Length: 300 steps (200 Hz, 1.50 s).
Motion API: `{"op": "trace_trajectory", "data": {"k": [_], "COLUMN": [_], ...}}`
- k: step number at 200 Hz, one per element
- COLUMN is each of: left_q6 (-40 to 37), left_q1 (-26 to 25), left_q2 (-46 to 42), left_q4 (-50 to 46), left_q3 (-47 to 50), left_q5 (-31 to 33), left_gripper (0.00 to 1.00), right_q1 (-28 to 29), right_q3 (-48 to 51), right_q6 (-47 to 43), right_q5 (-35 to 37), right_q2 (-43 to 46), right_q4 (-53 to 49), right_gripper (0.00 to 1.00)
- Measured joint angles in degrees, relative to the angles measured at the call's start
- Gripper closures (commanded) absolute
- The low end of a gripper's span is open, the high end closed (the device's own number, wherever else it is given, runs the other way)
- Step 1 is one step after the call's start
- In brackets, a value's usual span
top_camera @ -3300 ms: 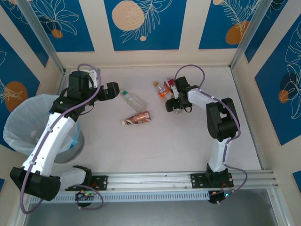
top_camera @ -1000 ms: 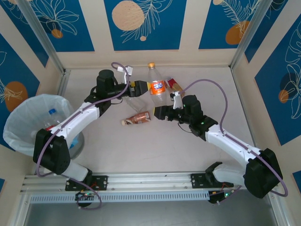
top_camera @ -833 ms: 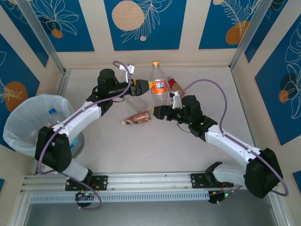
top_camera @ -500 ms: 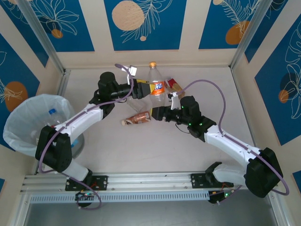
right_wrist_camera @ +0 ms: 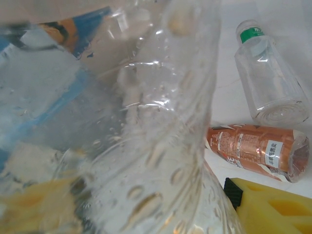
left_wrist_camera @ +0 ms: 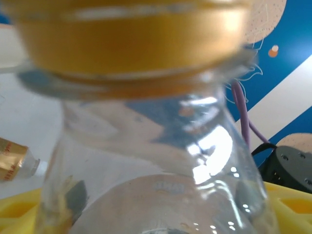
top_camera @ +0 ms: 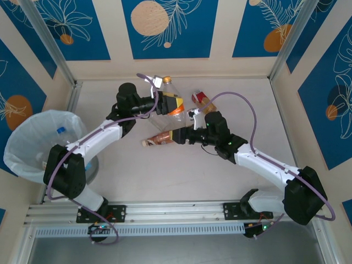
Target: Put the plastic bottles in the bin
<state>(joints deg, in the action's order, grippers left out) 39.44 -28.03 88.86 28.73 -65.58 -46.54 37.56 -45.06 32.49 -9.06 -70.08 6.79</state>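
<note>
A clear bottle with an orange label (top_camera: 168,87) hangs tilted above the table, cap up and to the left. My left gripper (top_camera: 169,104) is closing on its upper part, and the bottle (left_wrist_camera: 146,146) sits between the yellow fingers (left_wrist_camera: 287,204). My right gripper (top_camera: 180,135) is shut on its lower end, where the dimpled base (right_wrist_camera: 146,146) crowds the lens. A brown-labelled bottle (top_camera: 159,138) (right_wrist_camera: 258,151) lies on the table below it. A clear bottle with a green cap (right_wrist_camera: 270,83) lies beside that. The bin (top_camera: 22,137) stands at the far left.
A red-labelled bottle (top_camera: 202,102) lies at the back, right of the held one. A blue-capped bottle (top_camera: 60,131) rests inside the bin's white bag. Patterned walls close off the back and both sides, and a metal rail (top_camera: 181,208) runs along the front.
The left gripper is closing on the upright orange-labelled bottle. The bottle has tipped, its cap swinging left. The right gripper has shifted slightly left, still on the base.
</note>
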Motion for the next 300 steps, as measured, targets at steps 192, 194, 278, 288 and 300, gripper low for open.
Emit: {"op": "trace_trajectory", "data": {"k": [192,194,278,288,300], "left_q6": [-8.1,-8.2,-15.9,-17.0,-18.1], "left_q1": [-0.4,-0.4,-0.4,-0.4,-0.4], "left_q2": [-2.3,-2.3,-9.4,-10.5,-11.8], "left_q4": [-17.9,-18.1,-31.5,-33.7,-36.3], "left_q3": [-2.4,-2.4,-3.3,-3.7,-4.4], "left_q5": [13.7,13.9,24.3,25.8,27.5], "left_gripper": [0.41,0.41,0.43,0.43,0.43], "right_q1": [-0.9,-1.0,-6.3,-7.0,-7.7], "right_q3": [0.8,0.9,5.0,5.0,5.0], "right_q6": [-2.6,-2.6,3.3,4.3,5.2], "right_q5": [4.9,5.2,19.6,20.7,21.7], "right_q2": [7.1,7.3,10.6,10.6,10.6], "right_q4": [1.2,1.2,-5.2,-6.4,-7.4], "right_gripper": [0.0,0.0,0.0,0.0,0.0]}}
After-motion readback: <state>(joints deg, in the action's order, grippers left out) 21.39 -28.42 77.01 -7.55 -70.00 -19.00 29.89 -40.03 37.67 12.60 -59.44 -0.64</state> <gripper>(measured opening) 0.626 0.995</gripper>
